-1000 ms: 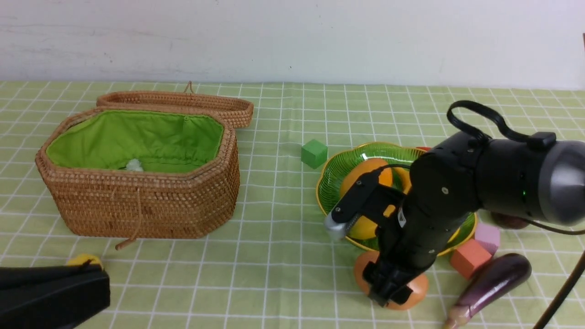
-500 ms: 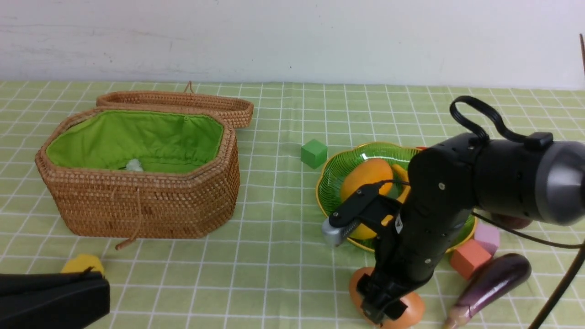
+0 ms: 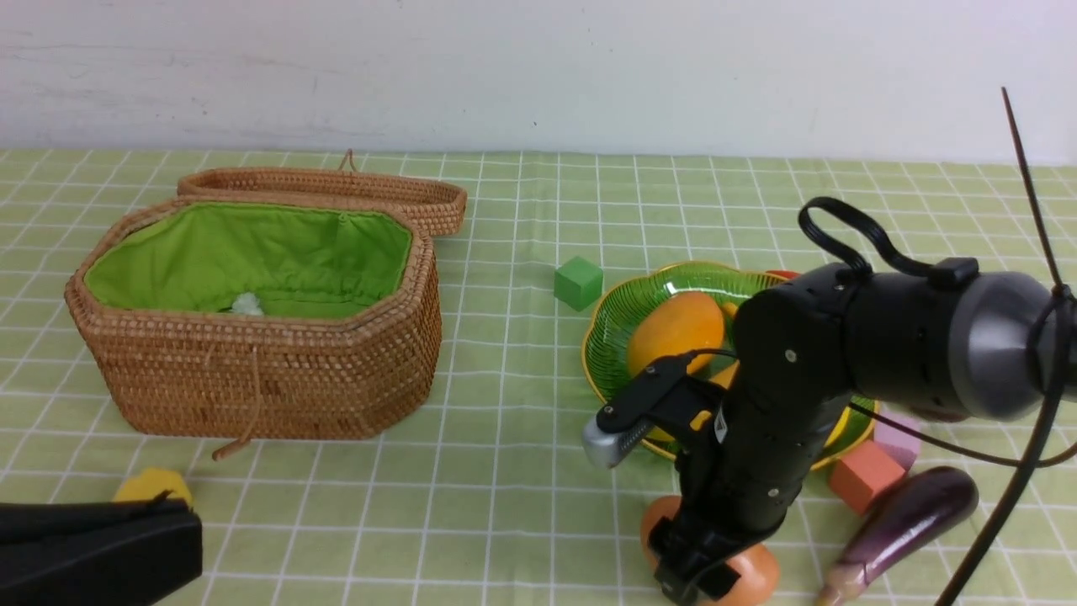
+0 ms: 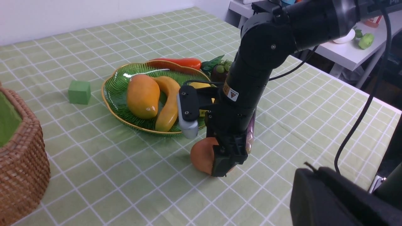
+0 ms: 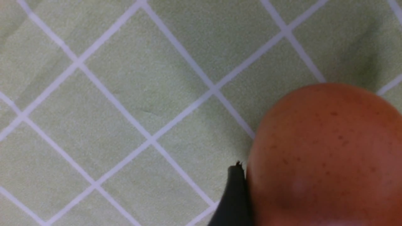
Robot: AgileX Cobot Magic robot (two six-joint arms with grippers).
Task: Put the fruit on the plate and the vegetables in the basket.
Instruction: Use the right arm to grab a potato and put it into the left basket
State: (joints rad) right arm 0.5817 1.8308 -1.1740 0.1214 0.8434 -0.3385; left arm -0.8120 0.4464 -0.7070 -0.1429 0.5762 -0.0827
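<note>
Front view: R gripper point(image 3: 697, 581) has its jaws set wide, w/ the lumpy orange-tan toy potato point(image 3: 749, 572) sitting loose btwn the fingers, low over the cloth or on it; can't tell which. R wrist cam: one dark, blurred finger point(image 5: 236, 194) is up against the potato's smooth, speckled, rounded skin; other finger not visible there. L gripper point(image 4: 309, 171) is closed; only dark, blurred fingers show at that cam's edge.

Hidden/cut off: potato's middle is behind the R gripper in front view; its far part runs out of frame in R wrist view. Yellow obj. point(image 3: 154, 486) by the L gripper is partly covered, ID unclear.

Shallow green glass plate point(image 3: 612, 332), ribbed w/ scalloped gold rim, has orange-yellow oblong mango point(image 4: 143, 96), curved yellow banana point(image 4: 169, 105) & part-hidden yellow lemon point(image 4: 201, 85). Glossy red tapered pepper point(image 4: 191, 63) & dark round mangosteen point(image 4: 219, 72) are outside it. Long purple eggplant point(image 3: 913, 522) lies near coral foam block point(image 3: 865, 477). Brown woven rattan basket point(image 3: 261, 379), elongated octagon, green cloth lining, stands open, well apart from the potato.
</note>
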